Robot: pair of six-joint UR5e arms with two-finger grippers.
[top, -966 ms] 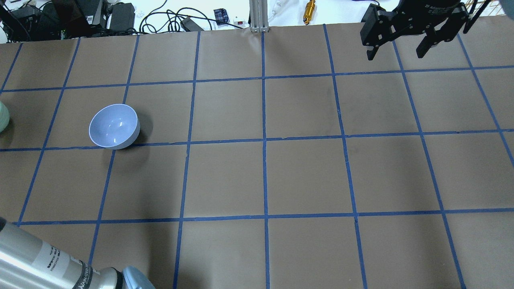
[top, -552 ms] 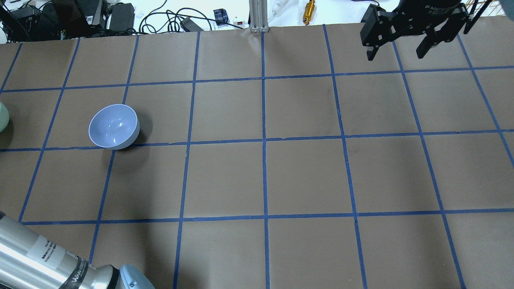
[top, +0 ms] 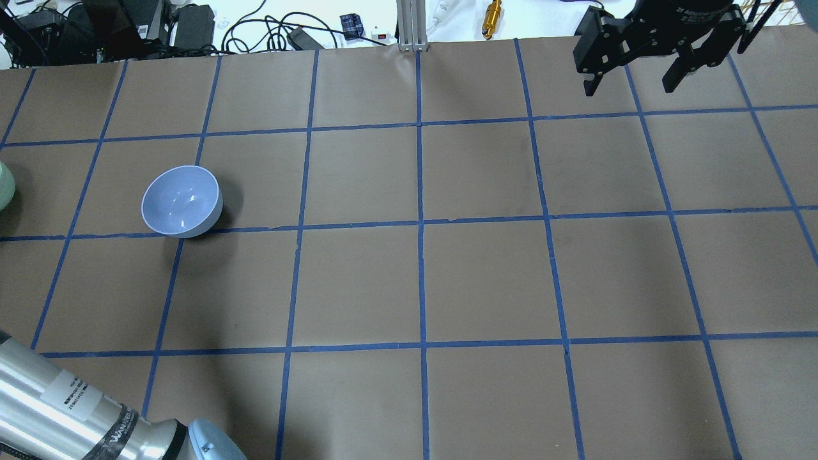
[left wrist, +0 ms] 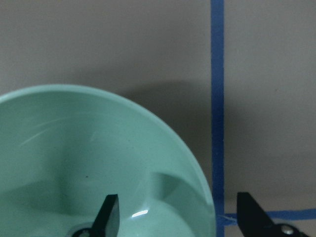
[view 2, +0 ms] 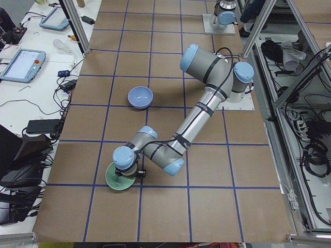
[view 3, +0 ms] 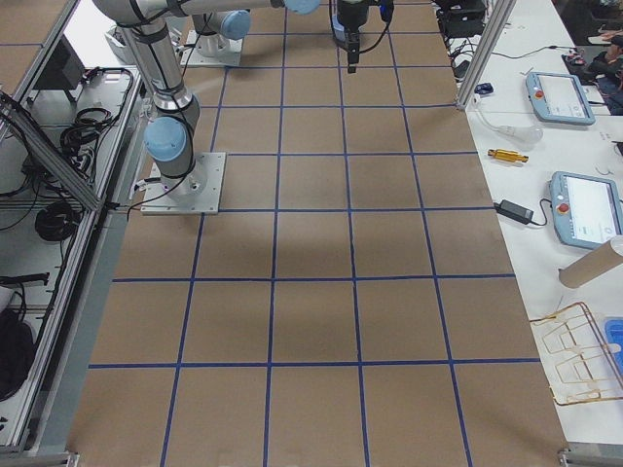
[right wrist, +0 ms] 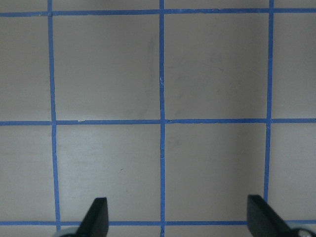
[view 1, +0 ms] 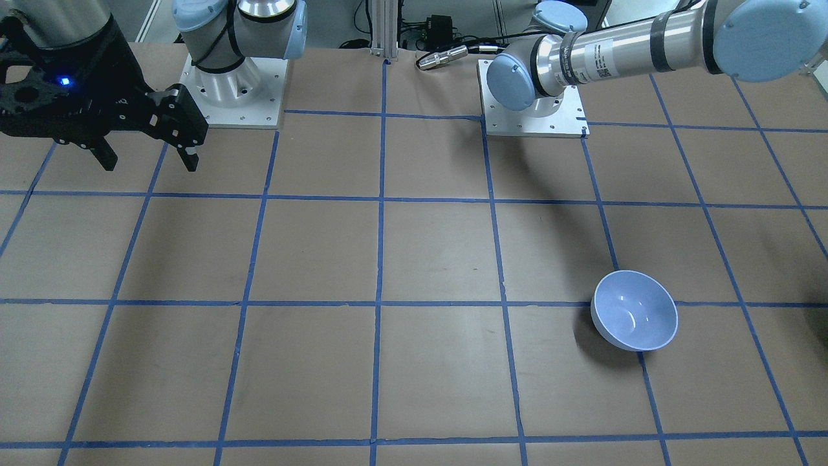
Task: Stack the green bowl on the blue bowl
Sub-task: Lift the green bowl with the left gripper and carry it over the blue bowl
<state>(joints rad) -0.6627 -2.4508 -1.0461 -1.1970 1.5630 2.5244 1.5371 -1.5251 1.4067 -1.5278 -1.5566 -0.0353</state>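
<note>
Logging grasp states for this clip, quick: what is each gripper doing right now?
Left gripper: open, straddling the rim of the green bowl, not clamped on it.
Right gripper: open, holding nothing.

the green bowl [left wrist: 98, 163] is smooth and glossy, a small glint inside; the blue bowl [top: 182, 201] shines likewise. the table [top: 486, 281] wears matt brown paper, crossed by blue tape [top: 420, 191]. the left arm [view 1: 608, 48] is bare silver metal with pale blue caps; the right gripper [top: 628, 88] looks matt black
</note>
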